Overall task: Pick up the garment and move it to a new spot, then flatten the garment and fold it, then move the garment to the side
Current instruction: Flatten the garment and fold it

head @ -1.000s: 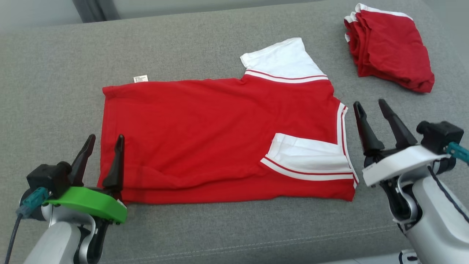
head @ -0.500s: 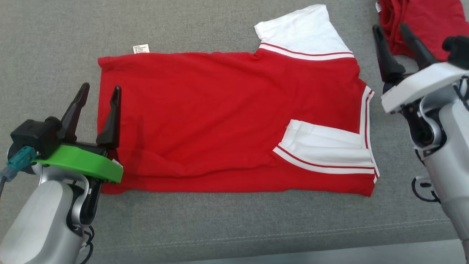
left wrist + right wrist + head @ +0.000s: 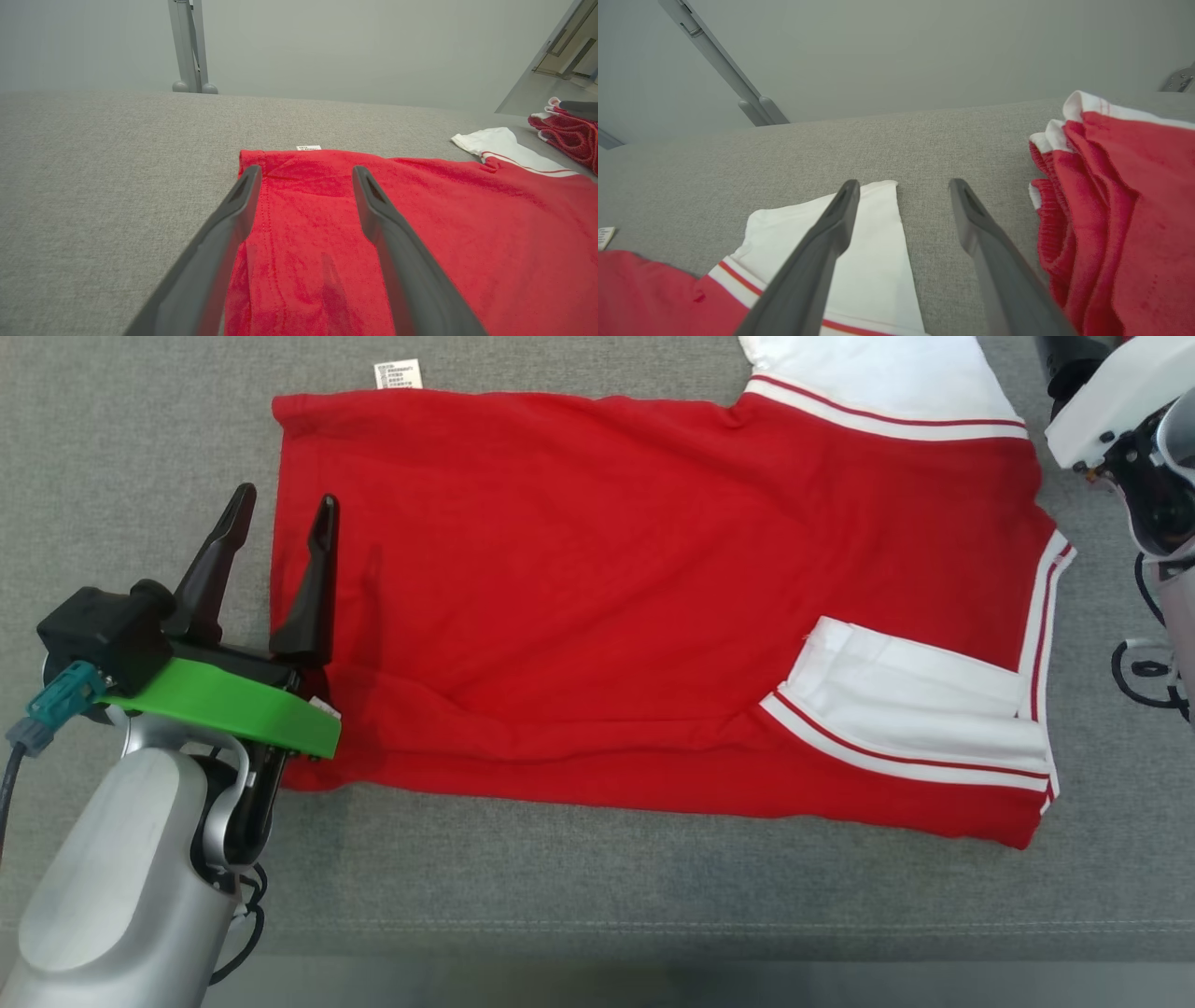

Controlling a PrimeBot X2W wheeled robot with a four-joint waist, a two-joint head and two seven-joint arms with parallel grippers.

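The garment (image 3: 607,597) is a red shirt with white sleeves, lying flat on the grey padded surface (image 3: 131,429). One white sleeve (image 3: 915,700) is folded in over the body near the front right. My left gripper (image 3: 286,502) is open at the shirt's left hem, and in the left wrist view the left gripper (image 3: 304,170) straddles that hem edge of the garment (image 3: 467,233). My right gripper (image 3: 903,184) is open above the right edge of the far white sleeve (image 3: 878,261). Its white wrist (image 3: 1111,406) shows at the top right of the head view.
A pile of folded red and white garments (image 3: 1125,224) lies just right of the right gripper, also at the far right as the pile (image 3: 570,135). A small white label (image 3: 398,374) sticks out at the shirt's far left corner. The surface's front seam (image 3: 597,924) runs near me.
The head camera has tipped down and closer, shifting the whole picture. The right gripper has moved forward along the shirt's right side to the far sleeve. The left gripper has advanced slightly along the hem.
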